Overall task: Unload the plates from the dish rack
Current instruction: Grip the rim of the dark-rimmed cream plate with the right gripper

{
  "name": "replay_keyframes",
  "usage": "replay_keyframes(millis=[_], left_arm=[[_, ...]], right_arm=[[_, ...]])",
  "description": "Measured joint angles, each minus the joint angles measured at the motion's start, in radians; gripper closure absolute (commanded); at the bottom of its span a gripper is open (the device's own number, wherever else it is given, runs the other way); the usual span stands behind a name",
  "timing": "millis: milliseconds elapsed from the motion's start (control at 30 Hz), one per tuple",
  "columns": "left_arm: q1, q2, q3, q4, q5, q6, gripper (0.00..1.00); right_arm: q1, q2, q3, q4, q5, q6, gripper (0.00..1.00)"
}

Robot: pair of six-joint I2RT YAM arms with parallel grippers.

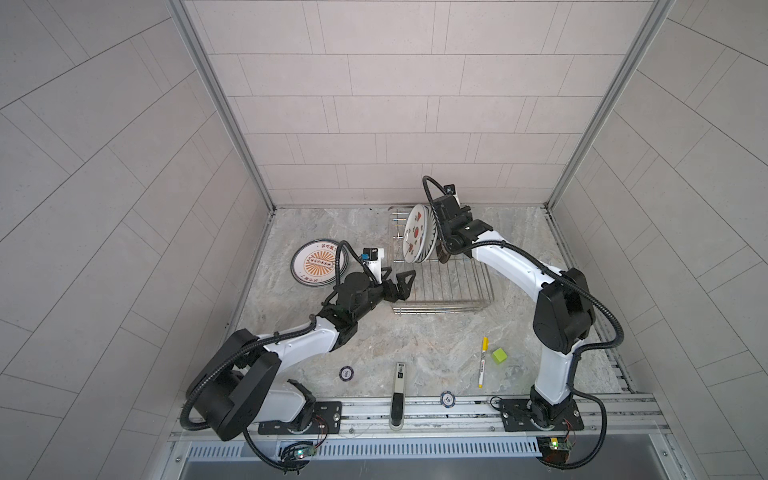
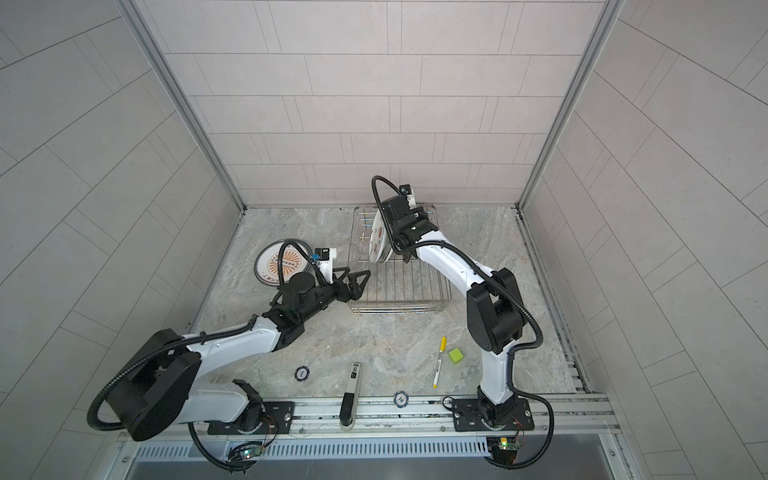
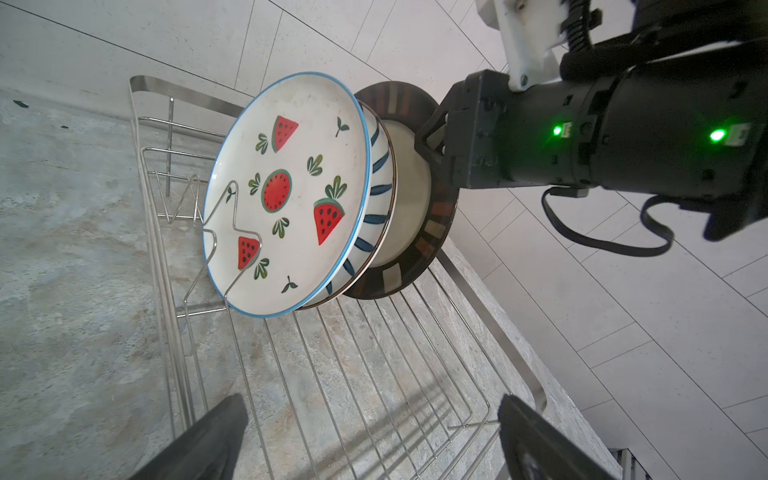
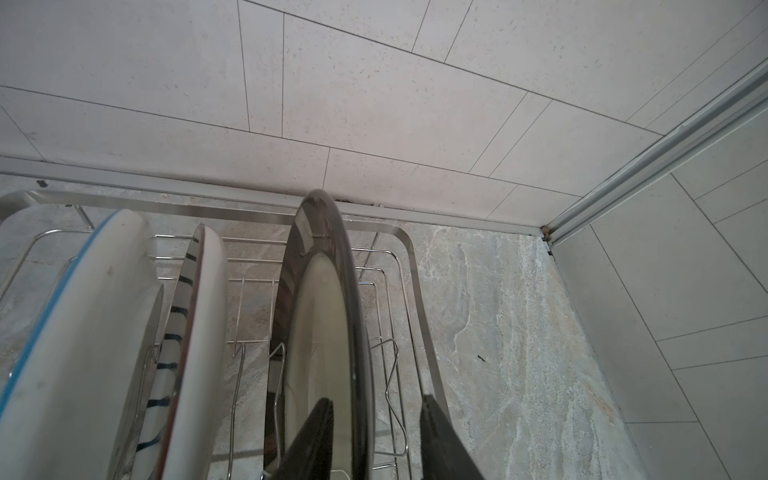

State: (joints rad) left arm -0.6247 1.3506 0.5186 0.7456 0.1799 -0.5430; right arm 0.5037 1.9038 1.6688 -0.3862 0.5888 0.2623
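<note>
The dish rack [image 1: 457, 291] [image 2: 407, 291] stands at the back of the table, and three plates stand upright at its far end. From the left wrist they are a watermelon plate [image 3: 291, 195], a blue-striped plate [image 3: 380, 199] and a brown-rimmed plate [image 3: 440, 224]. My right gripper [image 4: 378, 399] [image 1: 444, 249] straddles the rim of the brown-rimmed plate [image 4: 320, 311]. One finger lies against its cream face; a gap shows on the other side. My left gripper [image 3: 374, 415] [image 1: 399, 278] hangs open and empty over the rack's near left side. An orange sunburst plate [image 1: 318, 266] lies flat on the table.
Near the front of the table lie a yellow marker [image 1: 482, 361], a green cube [image 1: 500, 355], two poker chips [image 1: 346, 373] [image 1: 447, 399] and a black-handled tool [image 1: 398, 390]. The tiled back wall rises just behind the rack.
</note>
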Motion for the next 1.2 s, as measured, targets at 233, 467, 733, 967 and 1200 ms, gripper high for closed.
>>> replay_keyframes(millis=[233,467,733,967,1200], left_arm=[[0.0,0.013,0.0,0.025,-0.002,-0.01,0.0],[0.0,0.027,0.0,0.03,-0.004,-0.018,0.0],[0.0,0.03,0.0,0.039,-0.005,-0.026,0.0],[0.0,0.03,0.0,0.049,-0.01,-0.026,0.0],[0.0,0.03,0.0,0.051,-0.021,-0.026,0.0]], right_arm=[[0.0,0.067,0.055,-0.042,0.041,-0.014,0.69],[0.002,0.096,0.086,-0.069,0.064,-0.023,0.74],[0.002,0.1,0.095,-0.077,0.078,-0.02,0.81],[0.016,0.104,0.109,-0.075,0.075,-0.022,0.85],[0.022,0.109,0.12,-0.079,0.082,-0.031,0.88]])
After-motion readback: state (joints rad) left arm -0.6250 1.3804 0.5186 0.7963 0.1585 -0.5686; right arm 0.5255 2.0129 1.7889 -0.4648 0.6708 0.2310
